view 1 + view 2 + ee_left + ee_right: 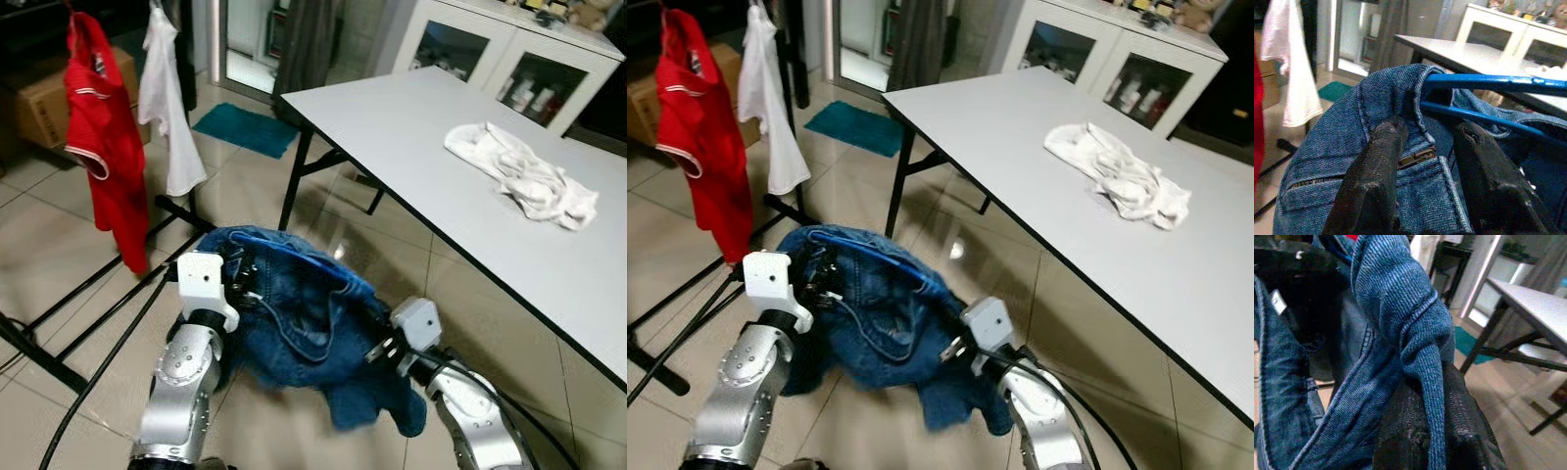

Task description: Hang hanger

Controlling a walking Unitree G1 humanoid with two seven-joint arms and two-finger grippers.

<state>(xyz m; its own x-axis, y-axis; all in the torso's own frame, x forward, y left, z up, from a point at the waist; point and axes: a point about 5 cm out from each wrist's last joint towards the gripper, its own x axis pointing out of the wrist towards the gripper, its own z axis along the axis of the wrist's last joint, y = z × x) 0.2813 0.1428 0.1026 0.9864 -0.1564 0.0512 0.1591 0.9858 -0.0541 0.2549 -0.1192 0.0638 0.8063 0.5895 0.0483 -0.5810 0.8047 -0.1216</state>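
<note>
A blue denim garment [304, 323] hangs between my two grippers, low over the tiled floor. A blue hanger [1488, 83] runs through its waistband. At the garment's left end my left gripper [247, 279] has its black fingers [1376, 171] closed over the waistband by the zipper, just short of the hanger bars. My right gripper [378, 345] is shut on a fold of denim [1420, 333] at the right end. A black clothes rack [98, 294] stands to the left, with a red shirt [103, 147] and a white shirt [167, 98] hanging from it.
A grey table [411, 127] on black legs stands ahead and to the right, with a crumpled white cloth [519, 176] on it. A white cabinet [509, 59] lines the back wall. A teal mat [245, 127] lies beyond the rack. A cardboard box [39, 108] sits far left.
</note>
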